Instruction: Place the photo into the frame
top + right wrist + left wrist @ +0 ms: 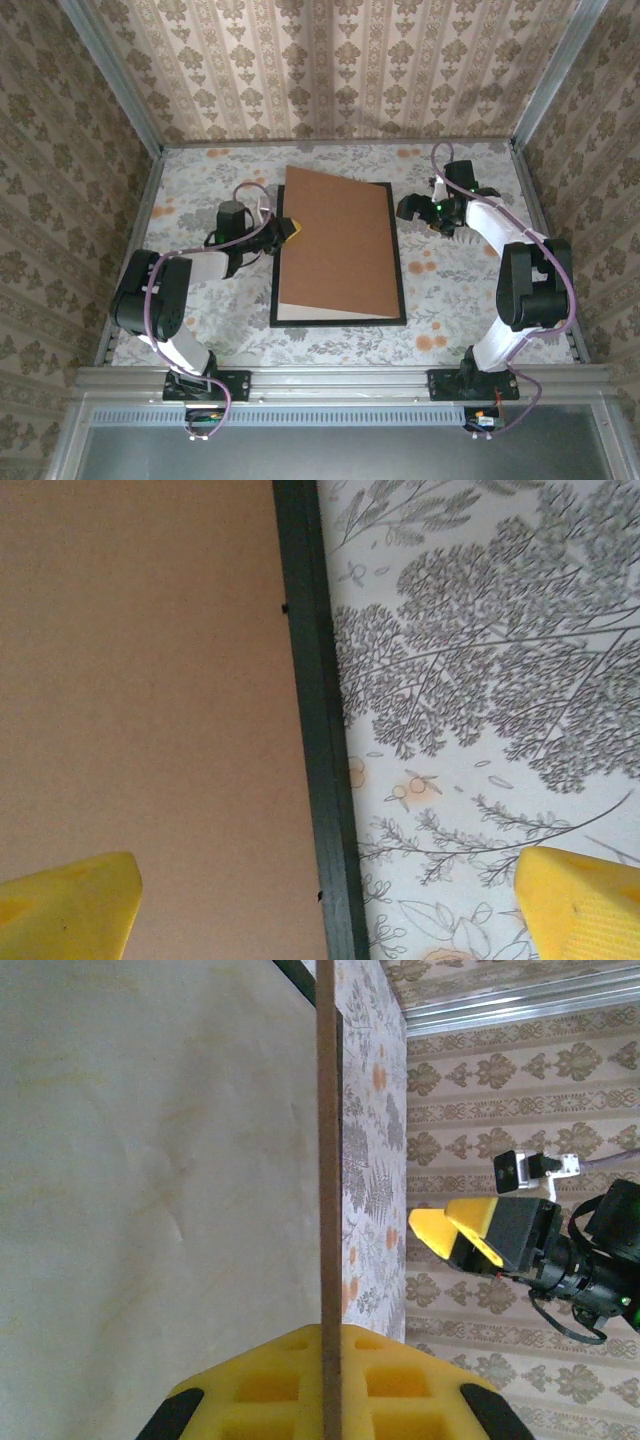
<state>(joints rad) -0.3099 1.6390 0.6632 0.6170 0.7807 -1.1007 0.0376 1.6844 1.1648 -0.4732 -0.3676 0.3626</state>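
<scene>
Frame [338, 322] lies flat on your table [450, 290], with the photo [300, 312] inside it cream side up, a sliver showing at the near edge. Your left gripper [287, 231] is clenched on the left edge of the brown backing board [338, 240], which sits askew over the frame. Your right gripper [325, 880] hovers spread wide over the frame's right rail.

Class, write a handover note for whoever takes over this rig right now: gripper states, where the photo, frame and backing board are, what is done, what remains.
Left gripper: shut on the left edge of the backing board, which looks raised on that side.
Right gripper: open over the right rail of the frame, holding nothing.
The frame lies flat on the table; photo inside it, cream reverse up, under the board.
Done: photo seems placed. Left: lower the board, release.
</scene>
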